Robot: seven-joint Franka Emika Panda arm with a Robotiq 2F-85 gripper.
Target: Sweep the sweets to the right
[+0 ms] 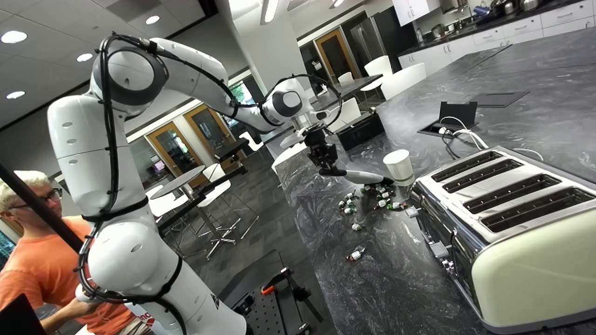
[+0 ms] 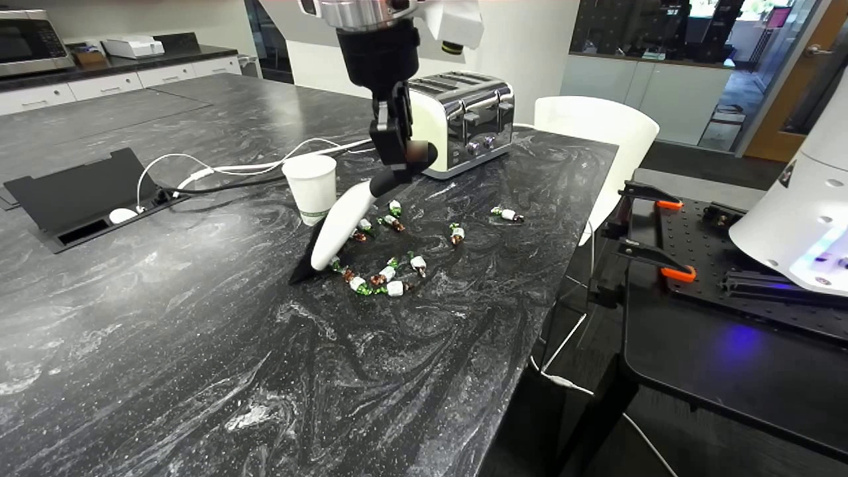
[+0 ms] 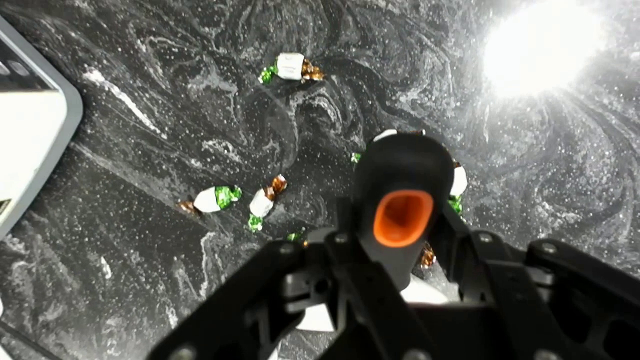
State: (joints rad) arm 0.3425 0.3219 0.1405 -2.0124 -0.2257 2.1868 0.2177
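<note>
A pincer pinches a slanting brush, bristles down at the tabletop; most sweets lie between them and the robot's base.

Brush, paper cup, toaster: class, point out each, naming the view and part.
Brush [image 2: 343, 224]: in an exterior view, on its white midsection.
Paper cup [image 2: 311, 191]: in an exterior view, on its white wall.
Toaster [image 1: 526, 270]: in an exterior view, on its cream end panel.

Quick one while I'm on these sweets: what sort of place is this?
Probably a shared office kitchen or break room: a four-slot toaster stands on the marbled countertop, a microwave shows in the background, and there are white chairs beyond.
</note>
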